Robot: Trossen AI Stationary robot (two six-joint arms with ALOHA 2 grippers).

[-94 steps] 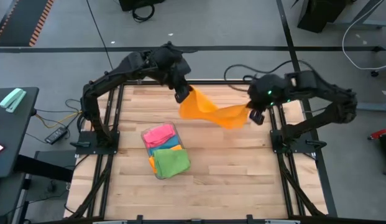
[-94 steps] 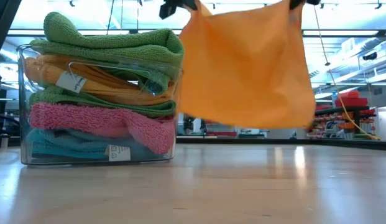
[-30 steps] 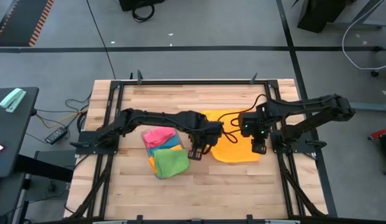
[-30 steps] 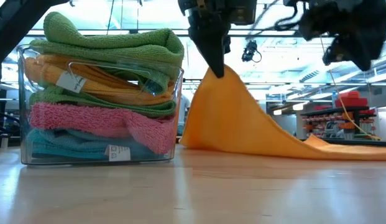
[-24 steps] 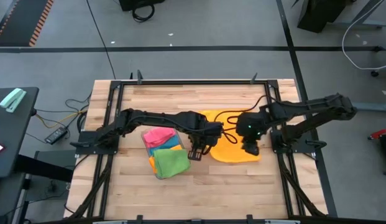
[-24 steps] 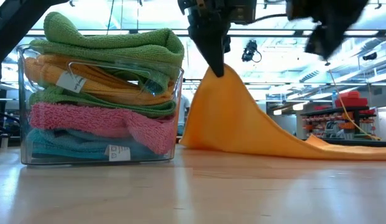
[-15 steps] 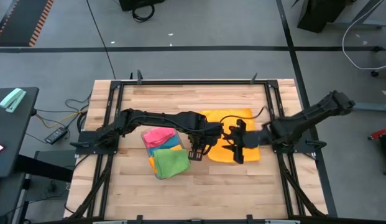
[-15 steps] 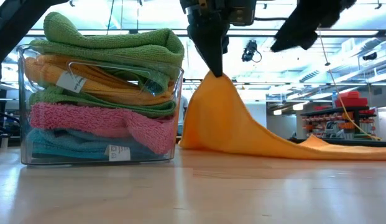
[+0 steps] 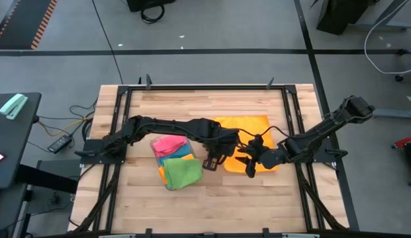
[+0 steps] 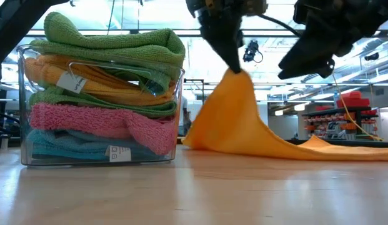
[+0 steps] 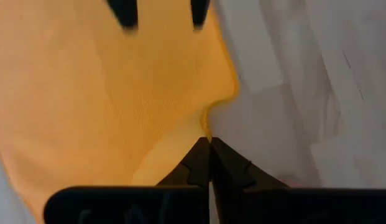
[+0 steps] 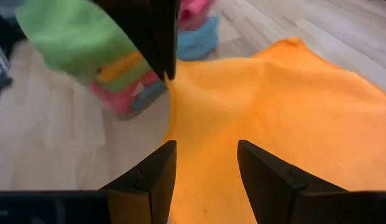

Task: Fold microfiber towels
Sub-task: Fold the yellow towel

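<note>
You have the orange towel [image 9: 248, 135] spread right of centre in the high view, its long axis running left to right, with most of it flat on the table [image 9: 271, 198]. Your left gripper [image 10: 234, 65] is pinched tight on the towel's near-left corner and holds it up in a peak, just right of the clear tray [image 10: 175, 125] stacked with folded towels [image 10: 106, 94]. Your right gripper [image 12: 205, 158] hovers with its fingers apart and nothing between them, well above the lower part of the cloth. The free near-right corner lies toward the right of the frame from it, so the right arm is the nearer one to take it, probably.
</note>
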